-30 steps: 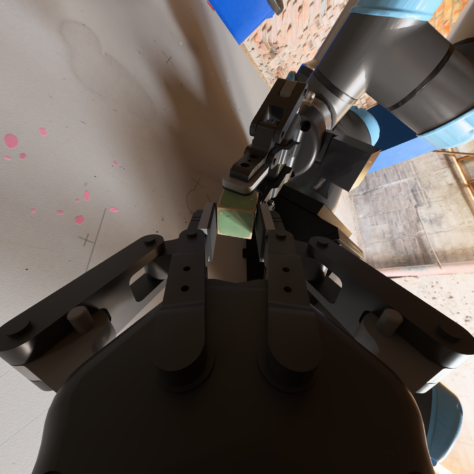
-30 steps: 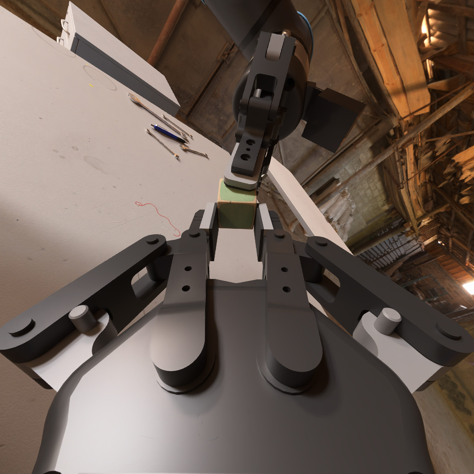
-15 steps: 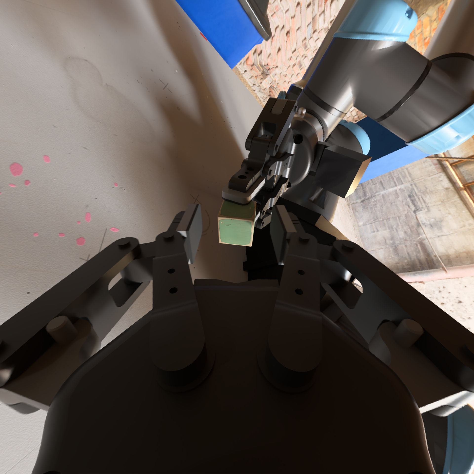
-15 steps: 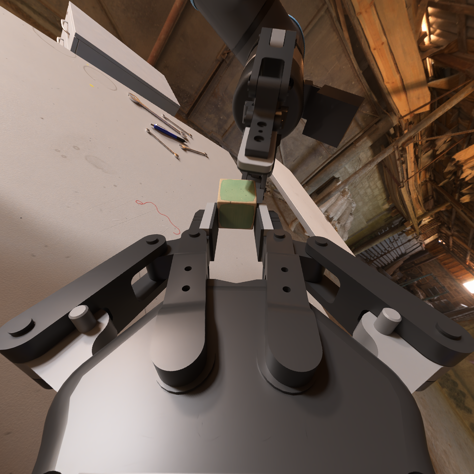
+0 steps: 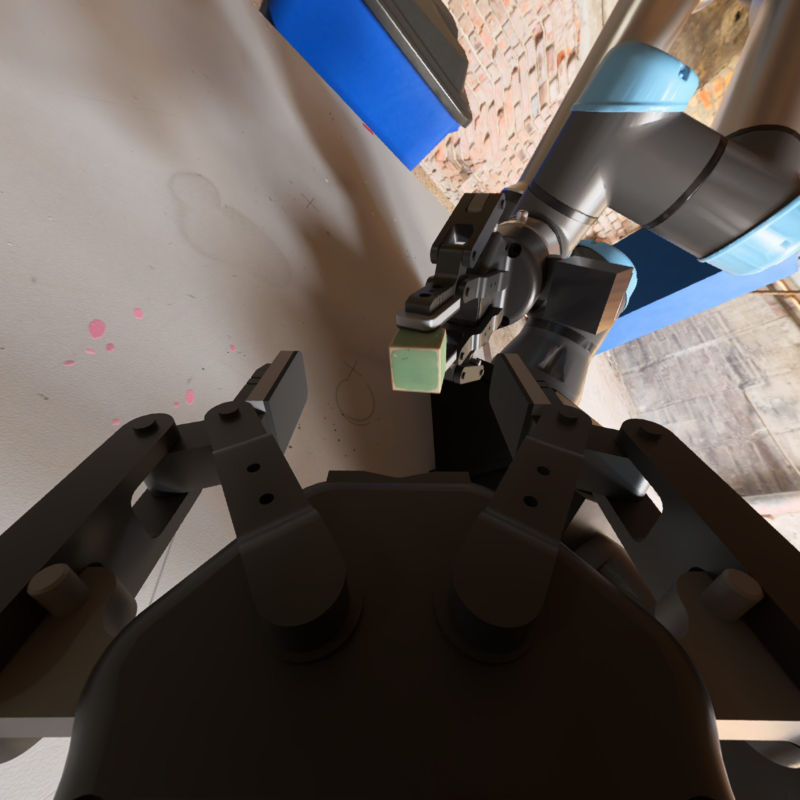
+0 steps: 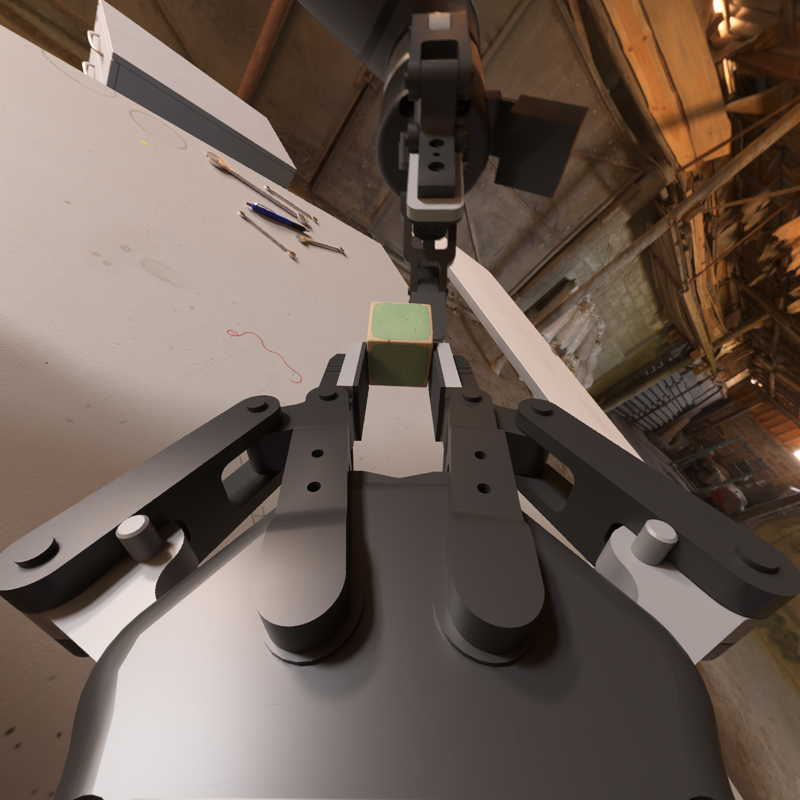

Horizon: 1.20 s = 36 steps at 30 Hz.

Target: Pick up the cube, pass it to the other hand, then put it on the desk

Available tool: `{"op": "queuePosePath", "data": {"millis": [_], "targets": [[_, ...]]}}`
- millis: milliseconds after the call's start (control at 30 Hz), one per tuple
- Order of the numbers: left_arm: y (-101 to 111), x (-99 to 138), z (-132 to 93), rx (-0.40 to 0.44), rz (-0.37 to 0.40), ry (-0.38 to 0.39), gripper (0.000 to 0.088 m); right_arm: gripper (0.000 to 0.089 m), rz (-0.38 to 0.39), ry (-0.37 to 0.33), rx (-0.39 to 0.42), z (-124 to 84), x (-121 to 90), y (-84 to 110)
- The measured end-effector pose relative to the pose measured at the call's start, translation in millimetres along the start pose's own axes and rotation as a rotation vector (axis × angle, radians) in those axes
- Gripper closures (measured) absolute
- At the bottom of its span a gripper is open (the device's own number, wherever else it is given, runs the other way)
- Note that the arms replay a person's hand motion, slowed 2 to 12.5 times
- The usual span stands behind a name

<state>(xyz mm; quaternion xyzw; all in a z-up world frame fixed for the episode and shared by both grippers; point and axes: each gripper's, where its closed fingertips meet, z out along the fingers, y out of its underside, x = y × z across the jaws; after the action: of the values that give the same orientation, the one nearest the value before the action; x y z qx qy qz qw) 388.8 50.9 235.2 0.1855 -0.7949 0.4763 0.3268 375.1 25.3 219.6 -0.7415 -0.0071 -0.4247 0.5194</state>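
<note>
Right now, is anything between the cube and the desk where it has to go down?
Nothing visible. The right tool holds the cube above bare desk. The wrenches and pen lie farther off, and the open left tool is clear of it.

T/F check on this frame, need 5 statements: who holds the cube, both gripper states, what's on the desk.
1. The right gripper is shut on the green cube. True.
2. The left gripper is shut on the cube. False: its jaws are spread wide and the cube sits apart from both fingers.
3. The cube rests on the desk. False: it is held in the air above the desk.
4. Several wrenches and a blue pen lie on the desk. True.
5. Pink spots mark the desk in the left wrist view. True.
</note>
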Motion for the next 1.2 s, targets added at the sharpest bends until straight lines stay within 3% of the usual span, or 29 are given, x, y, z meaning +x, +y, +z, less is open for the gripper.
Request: {"op": "queuePosePath", "data": {"millis": [300,700,900,1200], "targets": [[-7,-3,-14,0.050,0.063,-0.090,0.0139,0.0638,0.108,0.043,-0.141,-23,39,25.9],[-4,-2,-23,0.077,0.146,-0.206,0.0179,0.0638,0.434,0.062,-0.526,-57,105,102.7],[1,-2,-20,0.073,0.177,-0.256,0.0193,0.0638,0.583,0.025,-0.721,-68,120,144.9],[8,0,-15,0.077,0.217,-0.308,0.0204,0.0638,0.696,-0.016,-0.961,-76,126,206.1]]}}
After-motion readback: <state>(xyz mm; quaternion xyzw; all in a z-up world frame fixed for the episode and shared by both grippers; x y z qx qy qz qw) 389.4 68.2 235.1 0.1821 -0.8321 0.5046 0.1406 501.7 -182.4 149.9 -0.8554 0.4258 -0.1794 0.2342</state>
